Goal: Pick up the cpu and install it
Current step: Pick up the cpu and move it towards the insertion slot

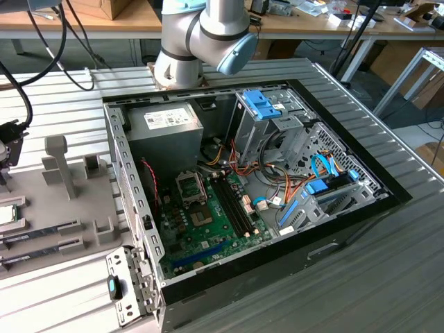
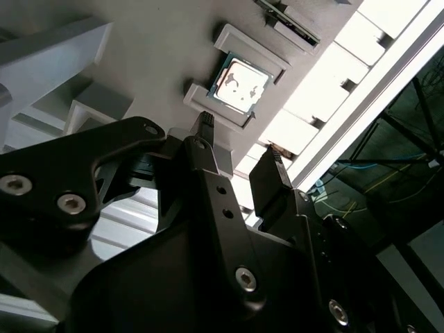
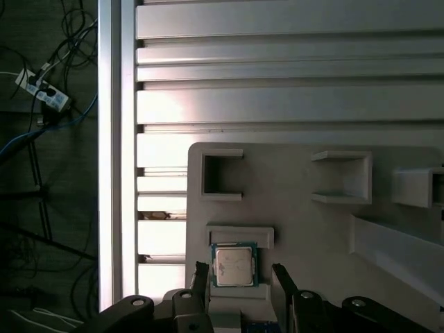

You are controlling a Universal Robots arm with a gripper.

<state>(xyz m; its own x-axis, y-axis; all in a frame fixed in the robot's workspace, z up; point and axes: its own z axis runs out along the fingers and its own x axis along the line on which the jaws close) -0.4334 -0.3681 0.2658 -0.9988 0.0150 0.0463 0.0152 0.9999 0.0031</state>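
– cpu (image 3: 234, 266) first: where does it lie?

– On the pale grey holder plate (image 3: 298, 222), flat in a shallow framed nest near the plate's edge, with its silvery top up. The second wrist view shows it (image 2: 239, 84) square inside the same raised frame. In the exterior view it (image 1: 5, 214) sits at the plate's far end from the computer.

– And the gripper?

– The gripper (image 3: 241, 281) hangs over that nest. Its two black fingers (image 3: 202, 281) are spread wider than the chip, one on either side of it. In the second wrist view the gripper (image 2: 238, 149) has its fingertips (image 2: 206, 126) parted with a gap between them and nothing in its grasp.

– Is it touching the chip?

– No, the tips stand some way above the plate.

– What else is on the plate?

– Two long dark memory sticks (image 1: 41, 232) lie in slots just beside the cpu's nest. Grey upright posts (image 1: 59, 163) stand farther along, and the first wrist view shows two open-sided pockets (image 3: 222, 173) beyond the nest.

– The computer?

– The open computer case (image 1: 333, 243) lies beside the plate, on the exterior view's right of it, both on the slatted metal table (image 1: 402, 277). Inside, the green motherboard (image 1: 208, 229) carries a silvery socket frame (image 1: 191, 186), well apart from the plate.
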